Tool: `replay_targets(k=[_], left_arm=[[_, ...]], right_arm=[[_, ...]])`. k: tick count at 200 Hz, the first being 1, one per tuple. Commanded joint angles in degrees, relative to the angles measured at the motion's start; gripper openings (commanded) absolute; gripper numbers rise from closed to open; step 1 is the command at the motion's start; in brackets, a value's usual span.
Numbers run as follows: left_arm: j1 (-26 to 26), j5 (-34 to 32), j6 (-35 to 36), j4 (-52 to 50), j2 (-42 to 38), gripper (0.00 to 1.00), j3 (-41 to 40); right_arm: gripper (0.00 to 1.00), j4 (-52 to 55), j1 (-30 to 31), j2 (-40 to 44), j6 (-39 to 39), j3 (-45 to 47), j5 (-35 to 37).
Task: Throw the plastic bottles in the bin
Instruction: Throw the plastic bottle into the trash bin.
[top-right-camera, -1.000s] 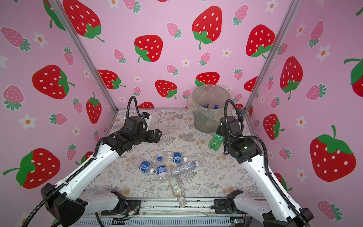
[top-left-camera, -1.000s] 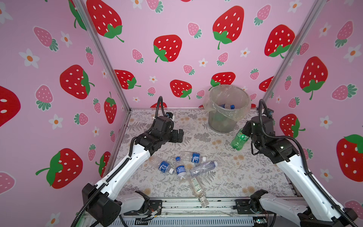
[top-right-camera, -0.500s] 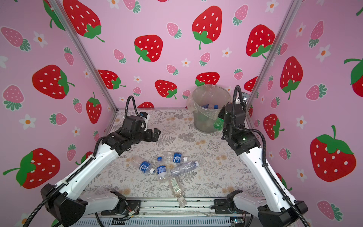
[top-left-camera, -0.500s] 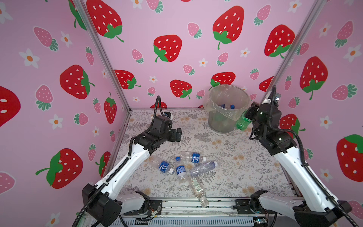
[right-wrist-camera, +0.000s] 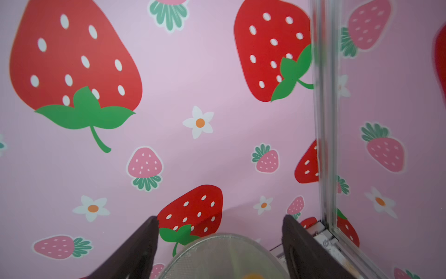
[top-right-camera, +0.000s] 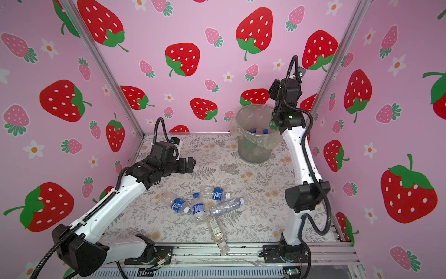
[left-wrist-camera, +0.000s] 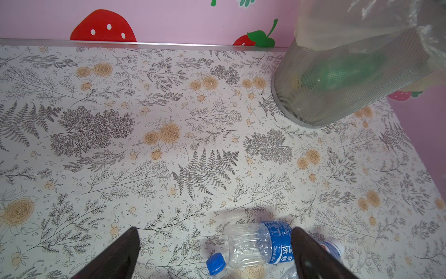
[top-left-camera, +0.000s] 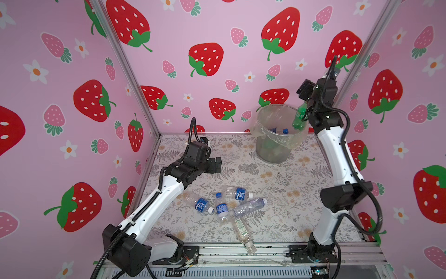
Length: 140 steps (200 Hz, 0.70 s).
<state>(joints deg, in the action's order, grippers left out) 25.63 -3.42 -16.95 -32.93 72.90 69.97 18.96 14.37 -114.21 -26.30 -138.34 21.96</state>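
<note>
Several clear plastic bottles with blue labels (top-left-camera: 222, 210) (top-right-camera: 199, 210) lie in a loose heap in the middle of the floral table. My left gripper (top-left-camera: 214, 164) (top-right-camera: 187, 164) hovers open behind them; in the left wrist view (left-wrist-camera: 213, 232) one bottle (left-wrist-camera: 260, 244) lies between its spread fingers, untouched. The grey mesh bin (top-left-camera: 272, 152) (top-right-camera: 253, 152) (left-wrist-camera: 337, 91) stands at the back right, with blue-capped bottles (top-left-camera: 277, 130) inside. My right gripper (top-left-camera: 305, 101) (right-wrist-camera: 220, 222) stands open above the bin's rim (right-wrist-camera: 217, 251). A green bottle (top-left-camera: 298, 118) hangs just under it, at the bin's mouth.
Pink strawberry walls close in the back and both sides, with metal corner posts (top-left-camera: 357, 60) close to my right wrist. An aluminium rail (top-left-camera: 265, 251) runs along the front edge, and one bottle's neck (top-left-camera: 249, 247) lies over it.
My right arm has carried the green bottle up from the table to above the bin, and its jaws have opened. The left arm has hardly moved.
</note>
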Motion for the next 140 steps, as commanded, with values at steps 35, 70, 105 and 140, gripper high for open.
replay_targets(k=[35, 70, 105, 140], left_arm=[[-0.33, 0.96, -2.69, 0.14, -0.39, 0.99, 0.36], [-0.39, 0.93, -4.63, 0.36, -1.34, 0.99, -1.01], [-0.41, -0.72, -7.8, 1.04, -3.21, 0.99, -3.24], [-0.51, -8.46, -15.52, -1.25, -4.78, 0.99, -5.11]], right_arm=[[0.99, 0.94, -2.55, 15.24, -1.11, 22.19, -13.0], [0.99, -7.46, -2.63, 34.56, -3.58, 48.56, -19.13], [0.99, -5.81, -2.64, 46.25, -4.14, 62.83, -18.31], [0.99, -1.79, -2.59, 53.33, -4.33, 71.98, -19.75]])
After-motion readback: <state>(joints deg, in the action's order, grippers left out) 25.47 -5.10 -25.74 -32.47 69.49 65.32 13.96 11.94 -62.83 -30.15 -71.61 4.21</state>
